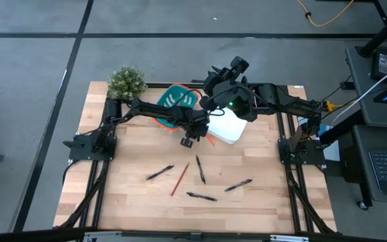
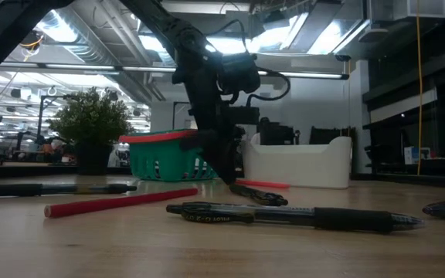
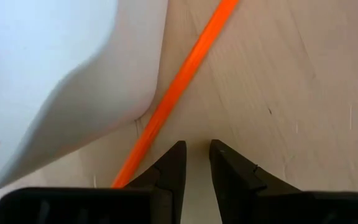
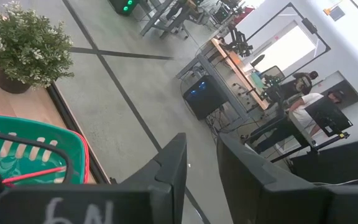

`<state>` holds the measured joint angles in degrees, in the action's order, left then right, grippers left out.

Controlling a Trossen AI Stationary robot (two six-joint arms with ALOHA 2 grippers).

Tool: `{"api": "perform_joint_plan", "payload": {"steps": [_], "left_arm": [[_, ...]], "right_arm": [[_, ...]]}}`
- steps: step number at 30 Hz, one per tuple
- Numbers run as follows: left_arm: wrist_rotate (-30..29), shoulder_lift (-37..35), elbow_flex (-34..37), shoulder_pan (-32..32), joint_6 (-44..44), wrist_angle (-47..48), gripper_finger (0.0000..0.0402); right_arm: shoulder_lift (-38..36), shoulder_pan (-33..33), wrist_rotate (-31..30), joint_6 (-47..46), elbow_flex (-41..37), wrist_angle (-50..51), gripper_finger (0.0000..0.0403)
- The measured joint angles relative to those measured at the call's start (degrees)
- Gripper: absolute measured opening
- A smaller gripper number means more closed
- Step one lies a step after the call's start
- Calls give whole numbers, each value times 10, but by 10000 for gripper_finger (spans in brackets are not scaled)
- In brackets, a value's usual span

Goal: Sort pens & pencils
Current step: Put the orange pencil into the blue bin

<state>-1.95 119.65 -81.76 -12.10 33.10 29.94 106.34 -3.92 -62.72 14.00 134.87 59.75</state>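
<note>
Pencil (image 3: 185,74) lies flat on table (image 1: 126,195), touching white bin (image 3: 55,68) base, so approach is from above. Left gripper (image 3: 196,163) sits low just beside it, jaws slightly apart, empty. Pens (image 1: 200,170) and second pencil (image 1: 179,179) lie scattered nearer front edge. Right gripper (image 4: 201,163) parked high over bins, jaws slightly apart, empty.

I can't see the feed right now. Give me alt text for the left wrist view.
The left gripper, its fingers slightly apart with nothing between them, points down at the wooden table. An orange pencil lies diagonally just beside its fingertips, next to the rounded corner of a white bin.
</note>
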Motion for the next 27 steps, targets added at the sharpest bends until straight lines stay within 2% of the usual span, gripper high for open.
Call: {"api": "perform_joint_plan", "payload": {"steps": [7,22,27], "left_arm": [[-35,-3,-8,18,4,0,69],[-27,-4,-20,32,20,-27,69],[-1,-4,-20,33,30,-30,69]], "right_arm": [[0,0,0,5,0,0,90],[0,1,0,6,0,0,90],[0,1,0,5,0,-1,90]]}}
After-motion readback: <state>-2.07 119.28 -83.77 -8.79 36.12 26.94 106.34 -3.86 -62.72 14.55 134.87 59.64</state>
